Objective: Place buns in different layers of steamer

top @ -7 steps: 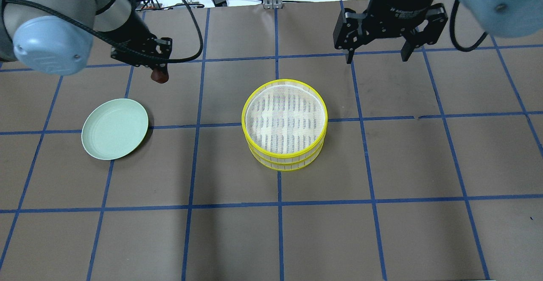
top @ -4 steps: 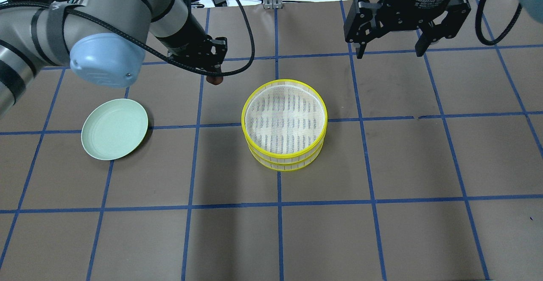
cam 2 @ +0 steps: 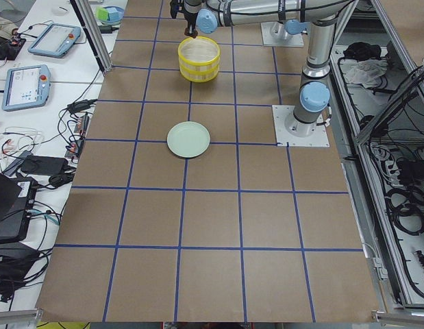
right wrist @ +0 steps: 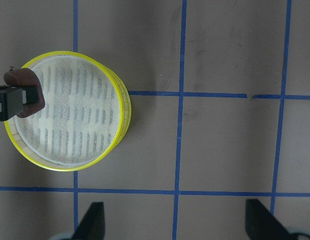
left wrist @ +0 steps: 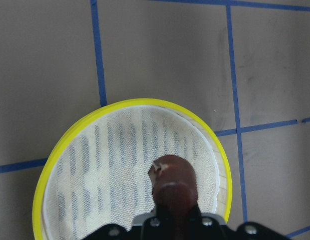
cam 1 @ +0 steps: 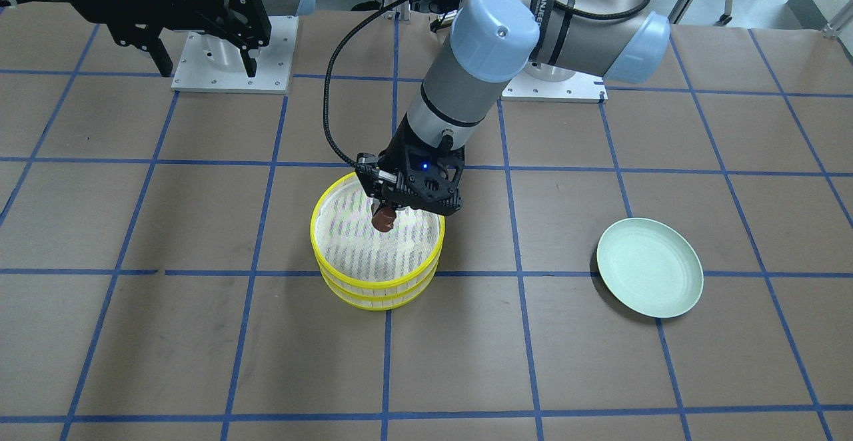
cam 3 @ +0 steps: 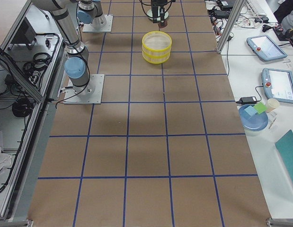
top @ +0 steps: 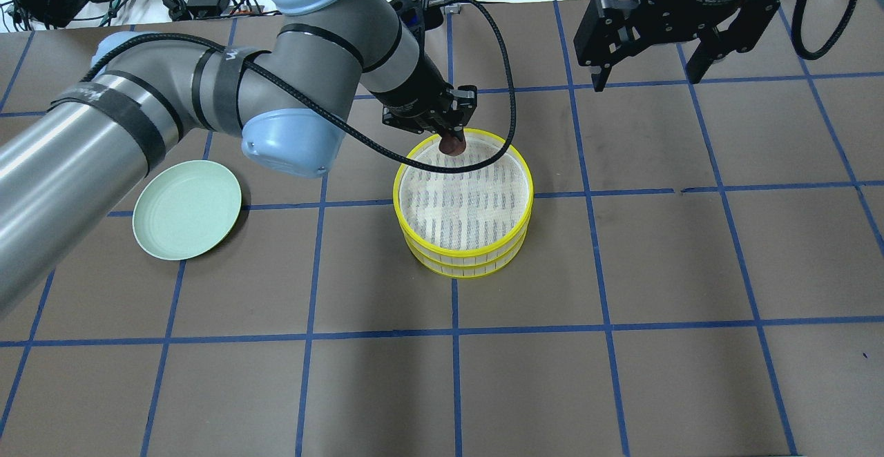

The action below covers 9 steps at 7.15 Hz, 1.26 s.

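Note:
Two yellow-rimmed steamer layers [top: 463, 253] stand stacked at the table's middle, also in the front view [cam 1: 376, 291]. The top layer's white mesh floor [top: 464, 201] is bare. My left gripper [top: 452, 145] is shut on the dark reddish-brown bun [top: 453, 145] and holds it above the top layer's far rim; the bun also shows in the front view [cam 1: 383, 218] and the left wrist view [left wrist: 172, 182]. My right gripper [top: 680, 63] is open and empty, raised at the far right, apart from the steamer. The cream-yellow bun is out of view.
A pale green plate [top: 186, 210] lies empty to the left of the steamer, also in the front view [cam 1: 650, 268]. Blue tape lines grid the brown table. Cables and equipment sit beyond the far edge.
My left gripper has carried the brown bun rightward, from beyond the plate to above the steamer's far rim. My right gripper has drifted slightly up and right, still open.

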Available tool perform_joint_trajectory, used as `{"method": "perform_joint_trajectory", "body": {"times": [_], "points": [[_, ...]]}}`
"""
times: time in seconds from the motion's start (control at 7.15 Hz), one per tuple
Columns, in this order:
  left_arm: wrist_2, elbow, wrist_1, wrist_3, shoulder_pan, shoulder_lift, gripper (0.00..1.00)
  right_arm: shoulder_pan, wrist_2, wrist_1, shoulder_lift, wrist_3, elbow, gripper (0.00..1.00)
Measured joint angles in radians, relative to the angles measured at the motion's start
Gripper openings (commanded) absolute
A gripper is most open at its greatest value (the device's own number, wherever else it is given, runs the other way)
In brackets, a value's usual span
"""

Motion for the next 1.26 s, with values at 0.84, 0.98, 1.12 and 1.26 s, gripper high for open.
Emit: {"method": "perform_joint_trajectory", "body": {"times": [0.84,0.98,1.12,1.26], "points": [[0.049,0.004,-0.028,0.013,-0.003,0.028,1.0,-0.001,0.002,0.0,0.0,-0.006,0.006,1.0],[0.115,0.01,-0.07,0.045,0.018,0.043,1.0,-0.001,0.001,-0.001,-0.001,-0.006,0.013,1.0],[0.165,0.015,-0.118,0.109,0.061,0.066,1.0,-0.001,0.002,-0.002,-0.003,-0.006,0.018,1.0],[0.188,0.027,-0.18,0.165,0.126,0.097,1.0,-0.001,0.005,-0.003,-0.004,-0.006,0.02,1.0]]}}
